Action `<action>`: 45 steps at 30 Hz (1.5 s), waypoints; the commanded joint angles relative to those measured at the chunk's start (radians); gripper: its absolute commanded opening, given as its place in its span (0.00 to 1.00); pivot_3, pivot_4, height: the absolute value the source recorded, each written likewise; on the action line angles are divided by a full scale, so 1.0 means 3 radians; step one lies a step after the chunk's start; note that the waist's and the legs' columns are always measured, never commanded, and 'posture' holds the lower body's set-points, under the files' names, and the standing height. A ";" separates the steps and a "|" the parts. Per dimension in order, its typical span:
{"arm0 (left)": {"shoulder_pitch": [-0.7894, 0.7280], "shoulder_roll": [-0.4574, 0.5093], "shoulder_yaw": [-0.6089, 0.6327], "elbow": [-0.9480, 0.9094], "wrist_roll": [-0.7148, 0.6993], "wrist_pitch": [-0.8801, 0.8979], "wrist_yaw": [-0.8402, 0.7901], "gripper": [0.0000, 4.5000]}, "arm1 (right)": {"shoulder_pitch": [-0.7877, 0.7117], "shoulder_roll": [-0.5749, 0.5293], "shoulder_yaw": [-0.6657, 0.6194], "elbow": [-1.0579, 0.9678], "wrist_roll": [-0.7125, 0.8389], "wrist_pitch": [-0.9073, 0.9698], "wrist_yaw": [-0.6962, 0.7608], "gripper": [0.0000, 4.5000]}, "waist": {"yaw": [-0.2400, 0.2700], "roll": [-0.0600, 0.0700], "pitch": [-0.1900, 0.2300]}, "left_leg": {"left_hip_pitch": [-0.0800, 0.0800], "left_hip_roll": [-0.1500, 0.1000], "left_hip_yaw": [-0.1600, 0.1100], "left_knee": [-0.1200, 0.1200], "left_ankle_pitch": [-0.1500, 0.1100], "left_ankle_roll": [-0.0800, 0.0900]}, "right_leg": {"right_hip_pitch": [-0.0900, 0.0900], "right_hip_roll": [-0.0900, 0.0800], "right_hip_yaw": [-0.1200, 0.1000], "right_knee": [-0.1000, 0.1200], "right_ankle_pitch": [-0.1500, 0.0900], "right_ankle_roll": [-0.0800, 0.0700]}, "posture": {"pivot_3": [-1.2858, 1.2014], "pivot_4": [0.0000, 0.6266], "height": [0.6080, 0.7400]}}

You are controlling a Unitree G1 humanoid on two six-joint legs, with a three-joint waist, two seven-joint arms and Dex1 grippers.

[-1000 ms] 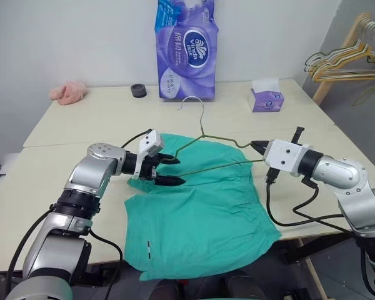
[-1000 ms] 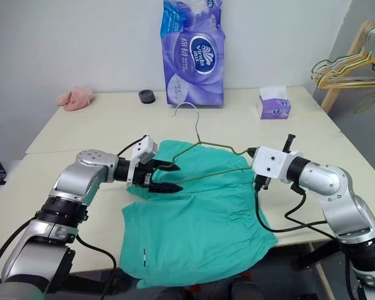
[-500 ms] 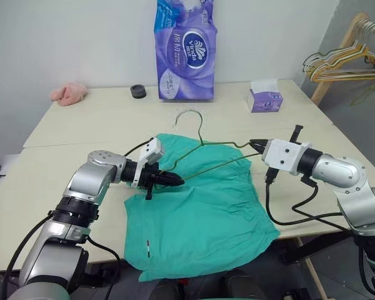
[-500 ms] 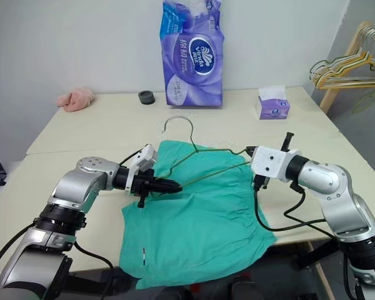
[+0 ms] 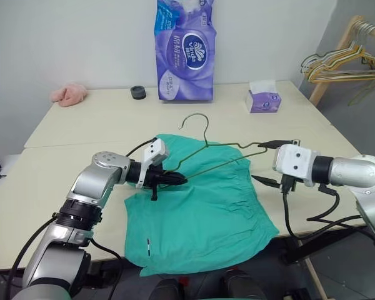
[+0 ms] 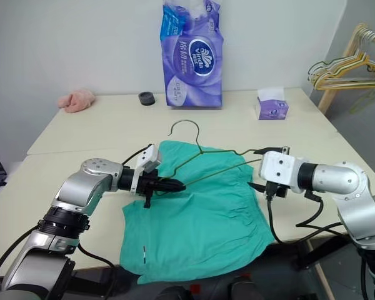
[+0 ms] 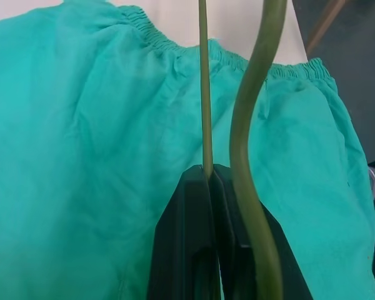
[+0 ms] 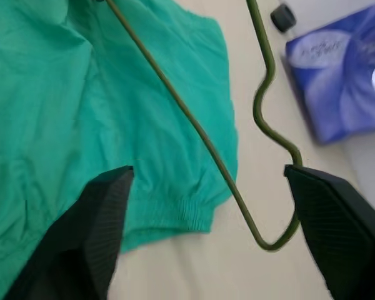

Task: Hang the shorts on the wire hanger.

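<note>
Holding the hanger [image 5: 219,153] by its left end, my left gripper [image 5: 175,180] is clamped on the wire; right gripper [image 5: 272,164] is spread, gripping nothing. Shorts [image 5: 200,209] lie flat at the desk's [image 5: 81,125] near edge. I should keep the wire low and slide it into the waistband.

The tall purple tissue pack [image 5: 185,50] standing at the back of the table [image 5: 100,119] carries a round blue and white logo reading "Vinda". Beside the logo, a column of white characters runs down the pack; these are too small to read. A small line of print lower on the pack face is likewise illegible. The small purple tissue box [image 5: 264,100] bears a printed mark that cannot be read. No other legible text, numbers or signs are present.
</note>
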 commanded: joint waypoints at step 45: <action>-0.0006 -0.0296 0.0355 -0.0120 0.0017 -0.0429 0.0657 0.71 | -0.0438 -0.0100 0.0632 0.0236 0.0099 0.0726 0.0667 0.00 | 0.0006 0.0001 0.0001 | -0.0002 0.0000 -0.0003 0.0001 0.0000 0.0000 | -0.0001 -0.0003 -0.0004 0.0000 0.0000 0.0000 | 0.46 0.10 1.00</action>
